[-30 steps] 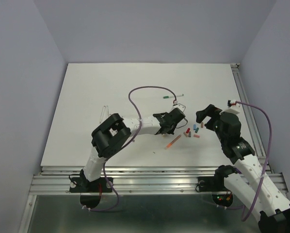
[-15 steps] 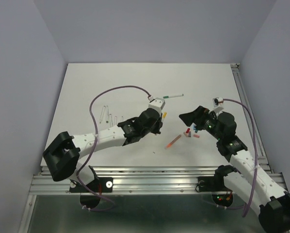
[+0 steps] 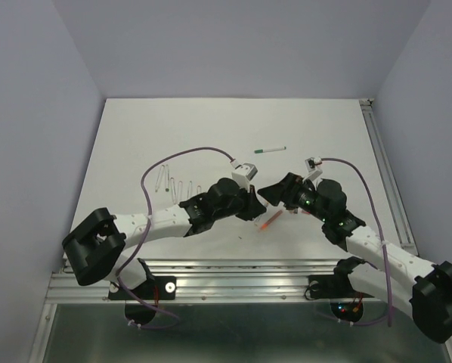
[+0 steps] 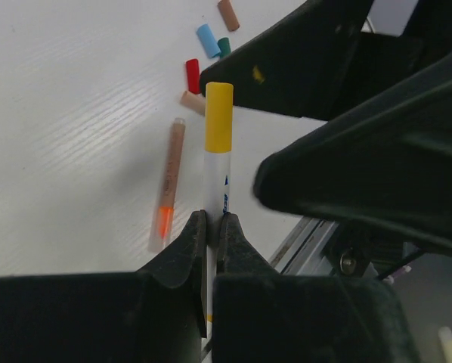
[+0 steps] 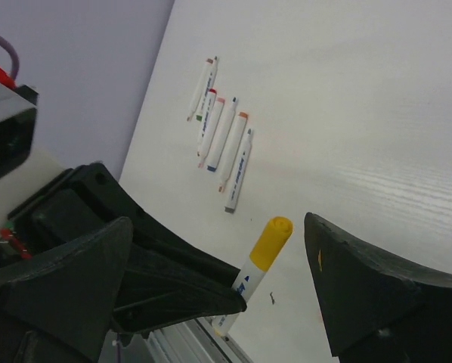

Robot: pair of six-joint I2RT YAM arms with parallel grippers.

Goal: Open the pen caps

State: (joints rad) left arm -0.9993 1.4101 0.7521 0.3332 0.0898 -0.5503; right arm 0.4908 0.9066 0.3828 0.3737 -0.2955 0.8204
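My left gripper (image 4: 211, 227) is shut on a white pen barrel (image 4: 215, 178) with a yellow cap (image 4: 218, 117) and holds it above the table. My right gripper (image 5: 218, 221) is open, with its fingers on either side of the yellow cap (image 5: 271, 240) and not touching it. In the top view the two grippers, left (image 3: 256, 200) and right (image 3: 271, 193), meet tip to tip. Loose caps lie on the table: blue (image 4: 208, 39), green (image 4: 224, 47), red (image 4: 193, 74) and pinkish ones (image 4: 227, 13).
An orange-tipped pen (image 4: 169, 181) (image 3: 269, 221) lies on the table under the grippers. A row of several uncapped pens (image 5: 222, 140) lies at the left (image 3: 177, 184). A green-tipped pen (image 3: 270, 150) lies farther back. The metal rail (image 3: 233, 266) runs along the near edge.
My left gripper has risen and turned with the yellow-capped pen. My right gripper has moved left to it, so its open fingers now flank the cap.
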